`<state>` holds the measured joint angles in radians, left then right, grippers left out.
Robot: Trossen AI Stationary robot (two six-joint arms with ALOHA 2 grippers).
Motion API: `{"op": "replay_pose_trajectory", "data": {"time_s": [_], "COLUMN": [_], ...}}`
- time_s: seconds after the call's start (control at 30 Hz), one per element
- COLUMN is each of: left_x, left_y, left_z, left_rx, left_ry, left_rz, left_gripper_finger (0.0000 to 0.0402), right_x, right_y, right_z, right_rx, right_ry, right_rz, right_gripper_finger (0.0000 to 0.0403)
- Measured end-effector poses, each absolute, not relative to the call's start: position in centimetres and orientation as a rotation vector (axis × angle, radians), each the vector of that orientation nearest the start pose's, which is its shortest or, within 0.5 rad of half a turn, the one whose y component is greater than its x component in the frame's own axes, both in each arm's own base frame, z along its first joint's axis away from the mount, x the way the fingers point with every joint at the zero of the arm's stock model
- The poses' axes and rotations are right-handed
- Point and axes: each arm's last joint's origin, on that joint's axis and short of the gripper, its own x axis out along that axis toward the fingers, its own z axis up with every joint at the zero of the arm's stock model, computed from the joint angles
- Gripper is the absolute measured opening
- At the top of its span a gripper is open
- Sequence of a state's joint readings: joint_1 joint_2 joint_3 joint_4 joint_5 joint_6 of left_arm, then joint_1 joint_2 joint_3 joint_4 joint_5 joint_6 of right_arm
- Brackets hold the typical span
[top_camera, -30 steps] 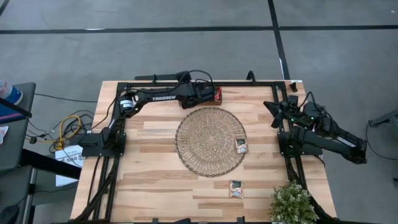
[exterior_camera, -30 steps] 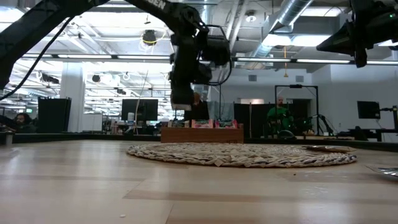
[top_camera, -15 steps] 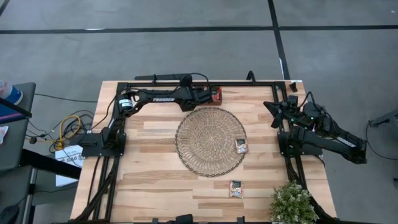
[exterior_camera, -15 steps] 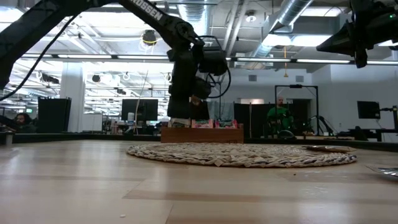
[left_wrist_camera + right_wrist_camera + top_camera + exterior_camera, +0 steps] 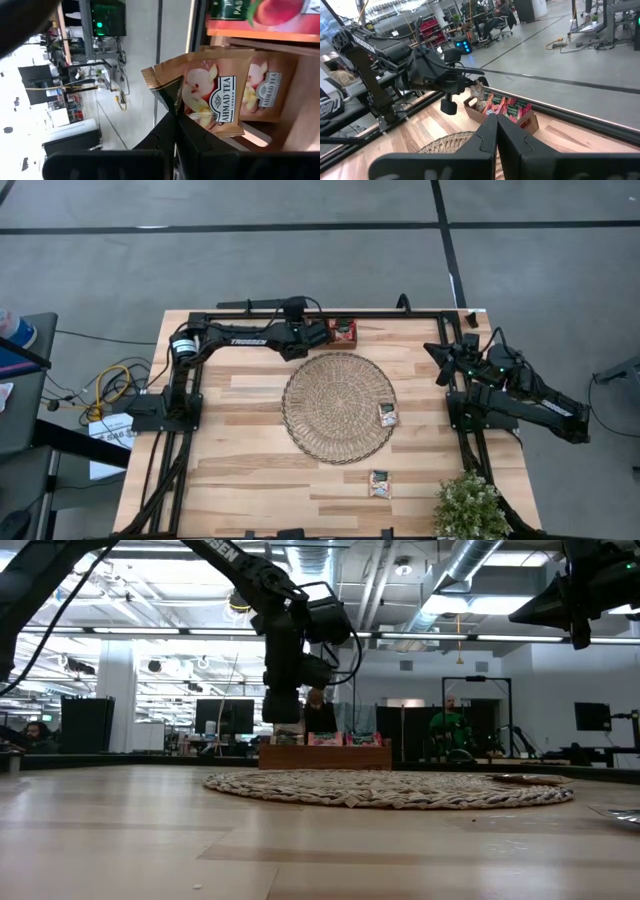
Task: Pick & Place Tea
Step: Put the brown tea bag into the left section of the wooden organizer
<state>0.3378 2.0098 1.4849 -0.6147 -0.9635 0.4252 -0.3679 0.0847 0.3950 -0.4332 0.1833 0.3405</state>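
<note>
High view, wooden table (image 5: pixel 250 480), grey floor (image 5: pixel 300 270)

Table: you have a pale wooden-plank top (image 5: pixel 250 470) with a black frame running along its edges.
Woven mat: a large round mat (image 5: pixel 338 407) lies flat near the middle of your table.
Sachet on the table: one pale tea sachet (image 5: pixel 379 483) lies on bare wood, near the mat's rim, on your near side.
Sachet on the mat: another pale sachet (image 5: pixel 388 415) rests on the mat's right edge.
Wooden tray: a brown compartment tray (image 5: pixel 345 332) sits at the far edge, just behind the mat; you see red packets standing in it.
Plant: a small leafy green plant (image 5: pixel 468 507) stands at the near right corner.
</note>
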Motion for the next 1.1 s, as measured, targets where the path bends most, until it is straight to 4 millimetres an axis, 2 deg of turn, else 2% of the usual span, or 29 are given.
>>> {"op": "replay_pose_trajectory", "data": {"time_s": [0.5,0.83,1.1], "left_x": [37.7,38.2,38.3], "left_y": [16.3,16.6,16.6], "left_z": [19.3,17.5,17.2], "left_rx": [0.646,0.698,0.680], "left_ry": [1.393,1.440,1.439], "left_rz": [0.873,0.879,0.854], "left_gripper_finger": [0.0001,0.0001,0.0001], "right_x": [6.1,6.1,6.1], "right_y": [-2.9,-2.9,-2.9], "right_z": [24.6,24.6,24.6], "right_rx": [0.344,0.345,0.345], "right_ry": [0.028,0.027,0.026], "right_rz": [-0.567,-0.565,-0.565], "right_gripper_finger": [0.0000,0.0000,0.0000]}}
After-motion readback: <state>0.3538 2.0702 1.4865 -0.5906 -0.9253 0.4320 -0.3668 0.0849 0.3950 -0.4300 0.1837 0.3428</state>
